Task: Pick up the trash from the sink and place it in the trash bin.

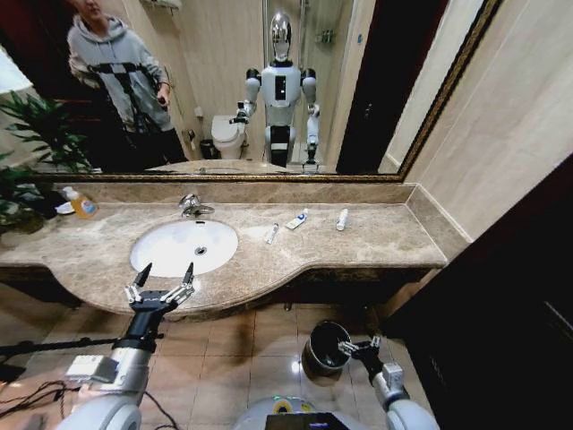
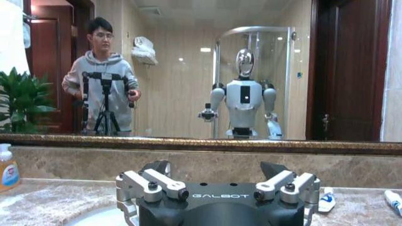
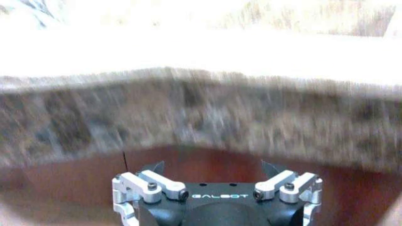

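Note:
The white oval sink is set in a brown marble counter, with a chrome faucet behind it. Three small white tubes of trash lie on the counter to the right of the basin. Two of these tubes appear in the left wrist view. My left gripper is open and empty at the counter's front edge, just before the basin. The black trash bin stands on the floor below. My right gripper is open and empty at the bin's right rim, under the counter's edge.
A yellow soap bottle and a green plant stand at the counter's left end. A wide mirror runs along the back wall and reflects me and a person with a tripod. A dark cabinet closes in the right side. The floor is tiled.

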